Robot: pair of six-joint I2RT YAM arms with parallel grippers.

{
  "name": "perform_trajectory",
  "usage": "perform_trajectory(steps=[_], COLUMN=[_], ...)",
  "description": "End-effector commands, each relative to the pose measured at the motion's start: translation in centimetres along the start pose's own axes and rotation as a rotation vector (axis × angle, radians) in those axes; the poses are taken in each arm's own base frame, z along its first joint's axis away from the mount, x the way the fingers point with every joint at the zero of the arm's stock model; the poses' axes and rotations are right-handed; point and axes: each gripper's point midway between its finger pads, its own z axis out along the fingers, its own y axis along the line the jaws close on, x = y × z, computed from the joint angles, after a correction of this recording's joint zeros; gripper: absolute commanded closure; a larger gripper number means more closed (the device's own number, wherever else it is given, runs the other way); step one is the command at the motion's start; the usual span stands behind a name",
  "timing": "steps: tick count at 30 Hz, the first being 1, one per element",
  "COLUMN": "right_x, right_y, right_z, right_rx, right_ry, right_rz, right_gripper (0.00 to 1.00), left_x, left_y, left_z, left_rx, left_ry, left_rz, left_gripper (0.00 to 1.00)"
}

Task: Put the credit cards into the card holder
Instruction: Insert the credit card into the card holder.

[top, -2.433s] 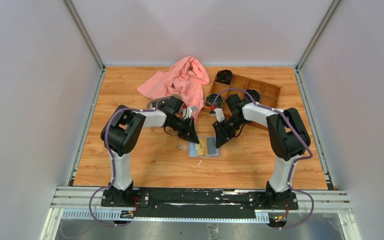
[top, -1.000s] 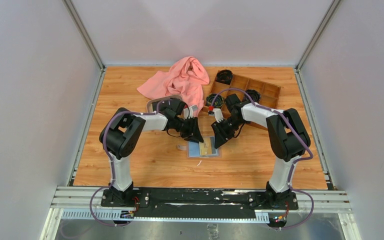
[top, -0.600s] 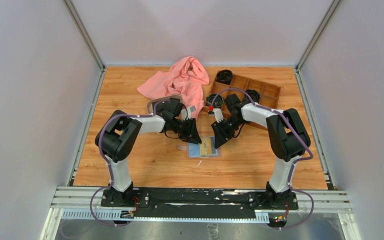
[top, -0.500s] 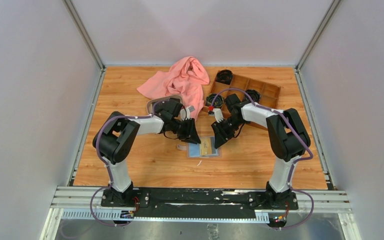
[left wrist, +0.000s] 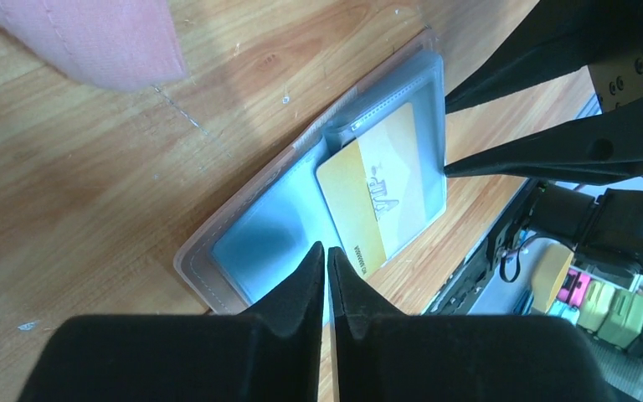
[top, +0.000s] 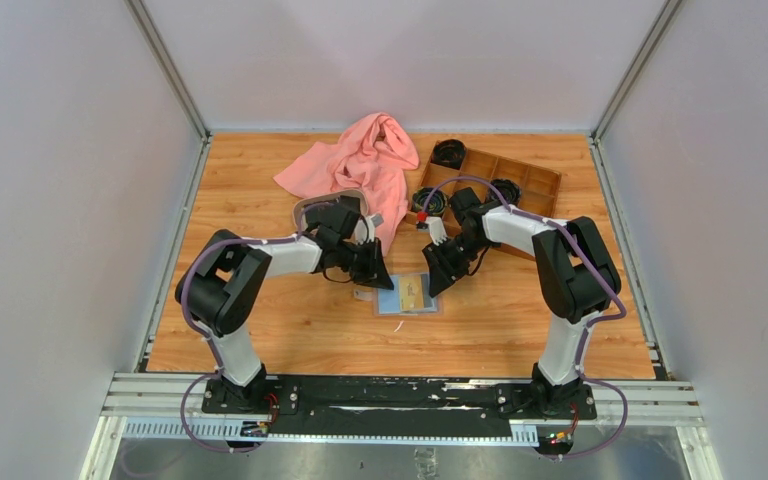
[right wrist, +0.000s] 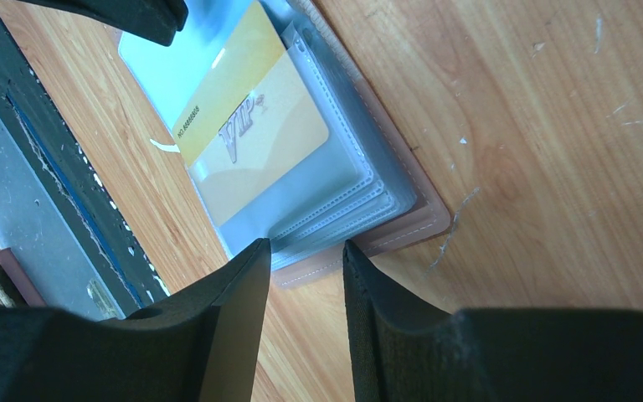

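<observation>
- Rumpled pink cloth (top: 360, 165): far side of the wooden desk (top: 290, 325), left of centre.
- Left jaws: closed to a thin slit and gripping nothing, tips over the holder's left leaf. Only the left wrist view shows this.
- Tan-pink leather card holder (top: 408, 296): centre, lying open, grey-blue lining up.
- Gold-tan plastic card (left wrist: 381, 188): partly inside a clear sleeve. "VIP" is legible in the right wrist view (right wrist: 251, 134).
- Right jaws: partly open and empty, tips at the holder's right edge.
- Brown wooden compartment box (top: 520, 178): far right.

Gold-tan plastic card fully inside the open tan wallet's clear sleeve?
No, the gold-tan plastic card has its numbered end sticking out of the clear sleeve.
</observation>
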Motion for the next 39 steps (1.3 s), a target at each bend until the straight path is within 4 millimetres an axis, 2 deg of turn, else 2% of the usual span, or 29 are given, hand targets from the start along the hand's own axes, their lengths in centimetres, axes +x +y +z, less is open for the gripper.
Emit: perform_trajectory(steps=[1, 11, 17, 24, 30, 34, 39], right_x=[-0.3, -0.2, -0.2, -0.3, -0.6, -0.9, -1.2], right_y=[0.2, 0.2, 0.2, 0.3, 0.2, 0.2, 0.1], right_z=[0.4, 0.4, 0.5, 0.4, -0.3, -1.3, -2.6], right_rx=[0.015, 0.015, 0.014, 0.015, 0.039, 0.063, 0.101], right_ry=[0.008, 0.01, 0.012, 0.009, 0.002, -0.012, -0.029], right_rz=[-0.053, -0.053, -0.054, -0.057, -0.087, -0.122, -0.178], right_gripper=[0.58, 0.59, 0.59, 0.58, 0.56, 0.54, 0.53], left_x=[0.1, 0.7, 0.4, 0.2, -0.2, -0.9, -1.6], left_y=[0.1, 0.1, -1.7, -2.9, -2.8, -2.8, -3.8], left_z=[0.5, 2.7, 3.9, 3.9, 2.6, 0.6, -2.7], left_rx=[-0.016, -0.051, -0.008, 0.019, -0.01, -0.043, -0.06], left_ry=[-0.001, 0.05, 0.06, 0.056, 0.02, -0.035, -0.124], left_rz=[0.009, 0.026, 0.036, 0.047, 0.062, 0.084, 0.137], left_gripper=[0.94, 0.97, 0.97, 0.96, 0.93, 0.88, 0.84])
